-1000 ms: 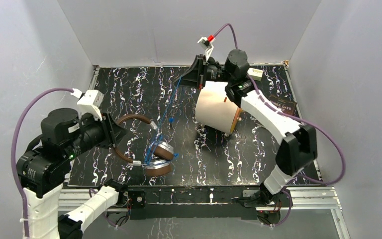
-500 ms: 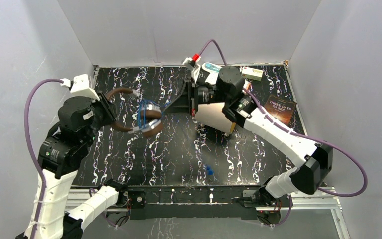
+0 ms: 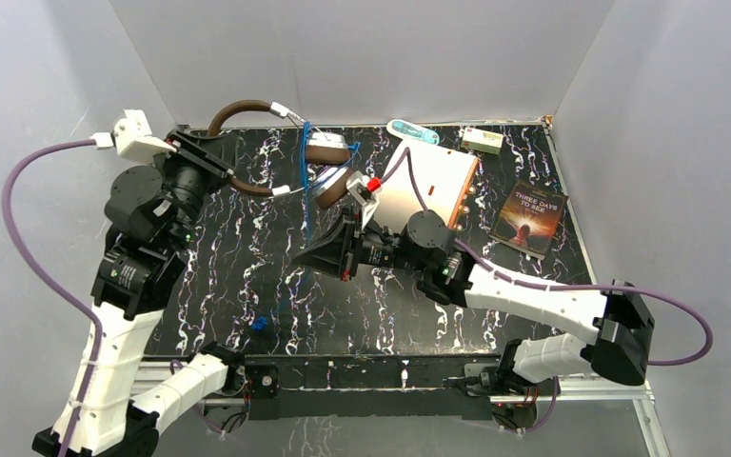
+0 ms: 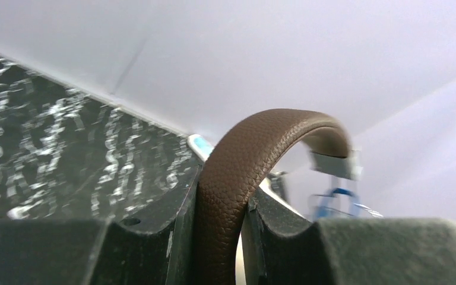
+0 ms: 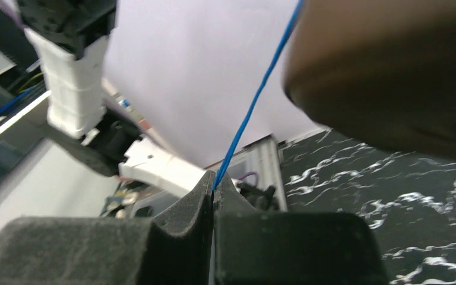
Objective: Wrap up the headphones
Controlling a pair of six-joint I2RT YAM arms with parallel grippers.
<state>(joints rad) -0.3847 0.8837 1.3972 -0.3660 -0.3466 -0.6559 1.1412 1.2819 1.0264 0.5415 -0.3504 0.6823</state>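
Note:
The headphones point(image 3: 328, 152) hang in the air at the far left of the table, both brown cups together. My left gripper point(image 3: 211, 164) is shut on the brown padded headband point(image 3: 247, 105); the left wrist view shows the headband point(image 4: 255, 154) clamped between my left gripper's point(image 4: 221, 219) jaws. The thin blue cable point(image 3: 306, 195) runs down from the cups to my right gripper point(image 3: 316, 259), which is shut on it. In the right wrist view the cable point(image 5: 255, 95) enters the closed right gripper point(image 5: 214, 184) under a brown cup point(image 5: 392, 71). The cable's blue end point(image 3: 259, 324) lies on the table.
A large cream box stands behind the right arm. A dark book point(image 3: 530, 214) lies at the right. A light blue item point(image 3: 412, 131) and a small white box point(image 3: 484, 140) sit by the back wall. Grey walls enclose the marbled table point(image 3: 247, 276).
My left gripper has raised the headphones up and toward the back wall. My right gripper has slid nearer and leftward along the cable. The cable's blue end has dragged left across the table.

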